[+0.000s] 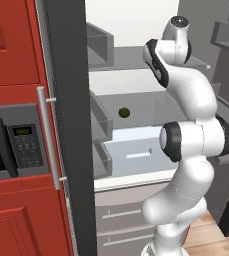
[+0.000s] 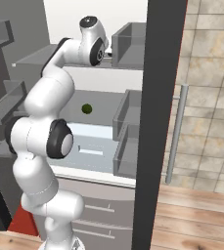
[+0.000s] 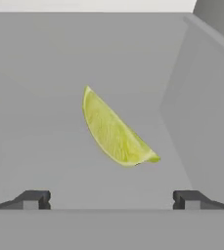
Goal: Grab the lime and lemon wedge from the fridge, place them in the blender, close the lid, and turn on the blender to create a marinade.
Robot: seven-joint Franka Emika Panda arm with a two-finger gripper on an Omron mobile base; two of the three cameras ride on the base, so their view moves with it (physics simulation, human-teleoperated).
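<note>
The fridge (image 1: 68,125) stands open, its black-edged door swung out to the left with the long silver handle (image 1: 47,137) running down it, and the white arm (image 1: 193,130) reaches up and into the upper part of the cabinet. From the hand's own camera, the hand (image 3: 111,199) is open, its two dark fingertips (image 3: 35,199) set wide apart and holding nothing. Ahead of them, between the two tips but apart from both, the wedge (image 3: 114,131) lies on a grey shelf (image 3: 45,122), a yellow-green crescent with its point tilted up to the left and its pale cut face showing. A grey wall rises just beside it on the right. Lower down in the fridge, the lime (image 1: 124,113) sits alone on the middle shelf (image 1: 151,107), a small dark green ball, well below the arm's wrist and clear of it; from the right side the same lime (image 2: 86,108) shows just past the arm's elbow. Under that shelf is the pale blue-white drawer (image 1: 136,150). Grey door bins (image 1: 101,125) hang along the inside of the door. Red cabinets (image 1: 11,45) and a microwave (image 1: 13,145) flank the fridge on the left, and a tiled wall (image 2: 211,73) shows beyond the door on the right, above a wooden floor (image 2: 191,215).
</note>
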